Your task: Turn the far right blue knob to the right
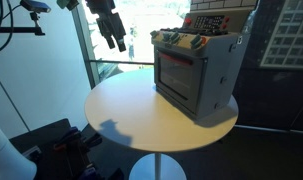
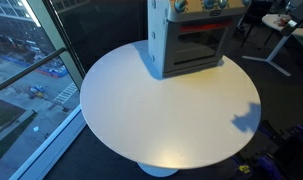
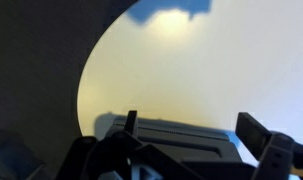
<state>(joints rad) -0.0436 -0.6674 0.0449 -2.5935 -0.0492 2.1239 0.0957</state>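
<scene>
A grey toy oven (image 1: 196,70) stands at the far edge of a round white table (image 1: 141,115); it also shows in an exterior view (image 2: 191,40). Small coloured knobs (image 1: 179,41) sit in a row along its top front, and a blue one (image 2: 177,5) shows at the frame's top edge. They are too small to tell which is the far right blue one. My gripper (image 1: 116,38) hangs high above the table's edge, well away from the oven, open and empty. In the wrist view its two fingers (image 3: 191,120) are spread apart over the tabletop (image 3: 191,70).
Glass walls and a railing (image 1: 111,65) lie behind the table. Dark equipment (image 1: 56,140) sits on the floor beside it. A desk (image 2: 286,30) stands behind the oven. The arm's shadow (image 2: 246,120) falls on the table. A dark shape (image 3: 181,140) lies between the fingers.
</scene>
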